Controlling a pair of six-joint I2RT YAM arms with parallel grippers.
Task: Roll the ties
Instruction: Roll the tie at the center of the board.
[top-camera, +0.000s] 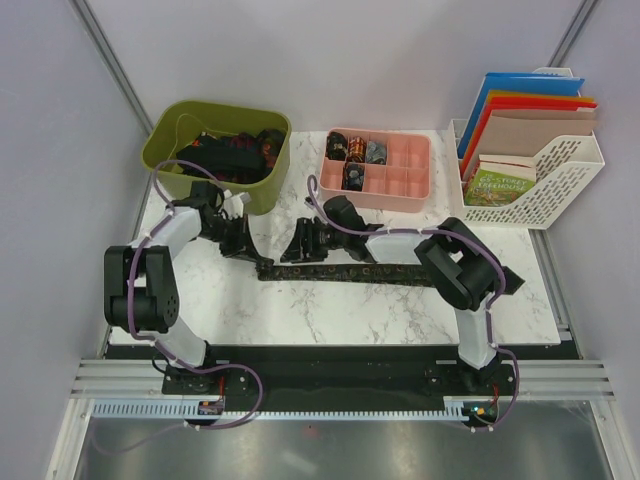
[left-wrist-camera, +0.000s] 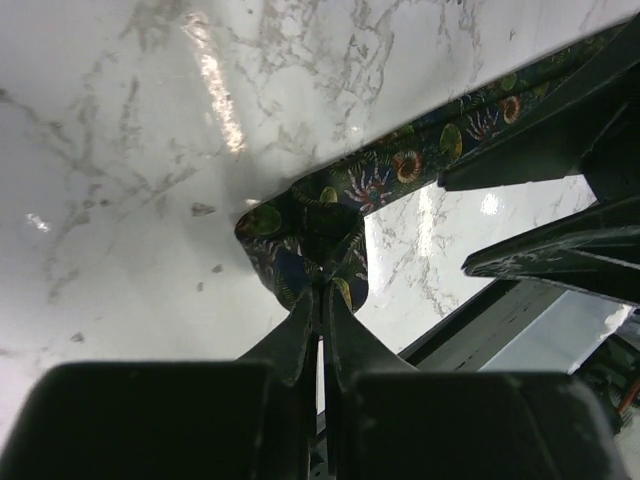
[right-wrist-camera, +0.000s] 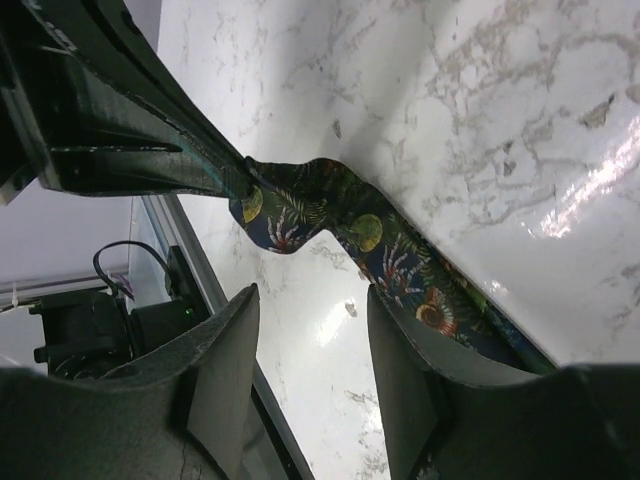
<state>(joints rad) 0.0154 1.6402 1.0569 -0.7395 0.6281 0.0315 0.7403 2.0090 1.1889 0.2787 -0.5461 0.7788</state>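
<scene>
We pinch the tie (top-camera: 350, 272) tight at its 9 o'clock end with our left gripper (left-wrist-camera: 322, 290). The tie lies flat across the marble table (top-camera: 330, 315). It looks soft and floppy, so we think that end is the best place to hold. Our right gripper (right-wrist-camera: 312, 300) has its jaws apart, holding nothing.

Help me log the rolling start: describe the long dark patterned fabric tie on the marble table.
The long dark patterned fabric tie is navy cloth printed with green leaves, shells and reddish sprigs. It lies flat, stretched left to right across the white marble tabletop. Its left end is folded up, pinched in the shut left gripper. The open right gripper hovers just beside that fold.
</scene>
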